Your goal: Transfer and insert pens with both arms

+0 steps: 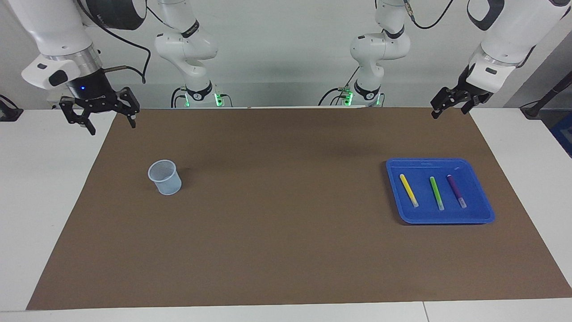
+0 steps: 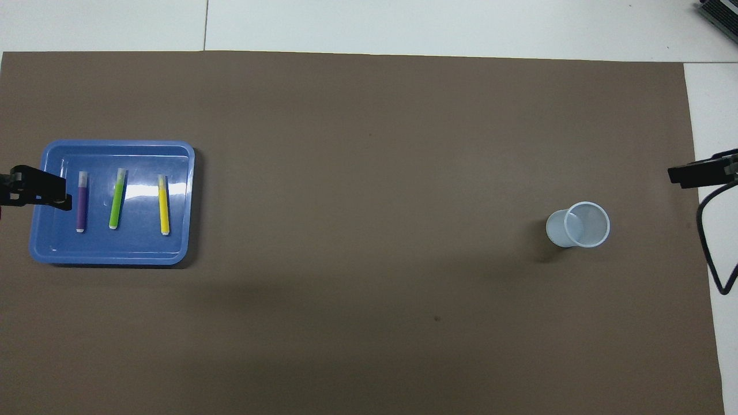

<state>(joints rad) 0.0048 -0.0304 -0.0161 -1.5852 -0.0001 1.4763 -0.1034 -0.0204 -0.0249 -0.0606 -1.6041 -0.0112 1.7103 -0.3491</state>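
Three slim marker pens, a yellow pen (image 1: pixel 409 190), a bright green pen (image 1: pixel 436 193) and a purple pen (image 1: pixel 456 191), are laid side by side, apart, in a shallow blue plastic tray (image 1: pixel 485 210) on the brown mat (image 1: pixel 286 250) toward the left arm's end of the table. The left gripper (image 1: pixel 450 107) is held raised, fingers spread, at the mat's edge, well apart from the pens. The right gripper (image 1: pixel 109 123) is likewise spread and empty, raised above the mat's edge at its own end. A pale plastic cup (image 1: pixel 165 177) is seen upright toward the right arm's end.
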